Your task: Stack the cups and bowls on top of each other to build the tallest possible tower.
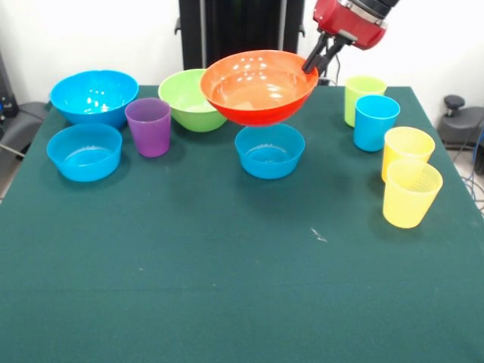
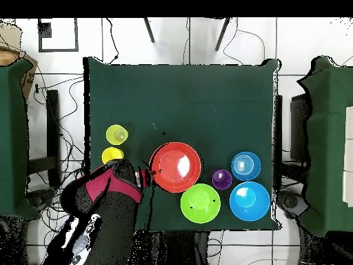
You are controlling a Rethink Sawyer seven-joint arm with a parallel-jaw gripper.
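Front view, going left to right. Upper left: large blue bowl [image 1: 94, 96] sitting mouth up on the green table [image 1: 227, 287], a smaller blue bowl [image 1: 84, 152] just in front of it, also mouth up. Next over, purple cup [image 1: 149, 126] standing upright, wide end up, long axis vertical, just beside the lime green bowl [image 1: 193, 100] behind it.

Centre top: wide orange bowl [image 1: 259, 86] up off the cloth, open side up and roughly level, maybe a touch tipped. Hanging right above the second small blue bowl [image 1: 270, 150], which sits upright on the table; no contact between the two from this angle. No tower yet, everything else still single on the cloth.

Upper right: red and black arm coming down from the top edge, slanting down and to the left. Gripper [image 1: 313, 62] pinched closed on the orange bowl's right-hand rim, dark fingers [image 1: 321, 53] straddling the edge.

Right side: lime green cup [image 1: 363, 98] at the back, blue cup [image 1: 375, 122] just in front, then two yellow cups [image 1: 406, 151] [image 1: 411, 193] running toward the lower right. All four upright, mouths up, axes vertical.

Overhead view: arm reaching up from lower left, gripper [image 2: 146, 175] at the left rim of the orange bowl [image 2: 175, 167]. Blue bowl underneath hidden by it.
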